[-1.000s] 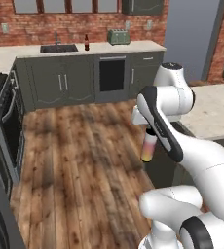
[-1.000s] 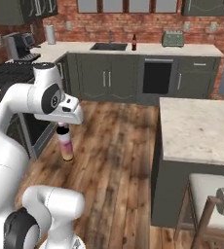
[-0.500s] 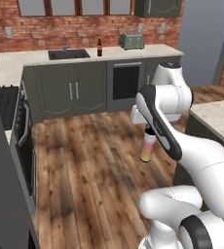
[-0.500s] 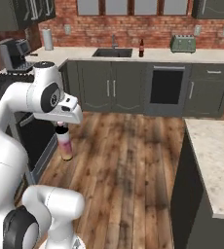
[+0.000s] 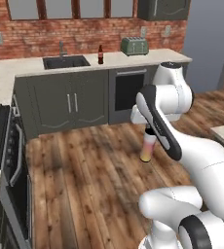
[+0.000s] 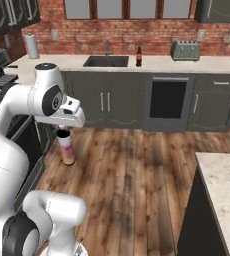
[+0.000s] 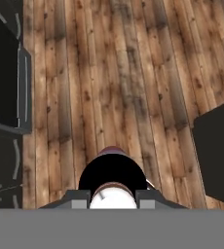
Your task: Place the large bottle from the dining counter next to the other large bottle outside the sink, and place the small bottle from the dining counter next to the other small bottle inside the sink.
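Carrying step under way, by the look of it: pincer (image 6: 64, 129) closed on the large bottle (image 6: 66, 147) near its black cap, holding it upright above the wood floor (image 6: 132, 170). Sink (image 6: 106, 61) set in the far worktop (image 6: 207, 63) at about twelve o'clock, with the other large bottle (image 6: 138, 56) standing just beside it, toward one o'clock. Next, probably: closing in on that worktop, then setting the held bottle down upright close by, outside the basin, without knocking the dark one.
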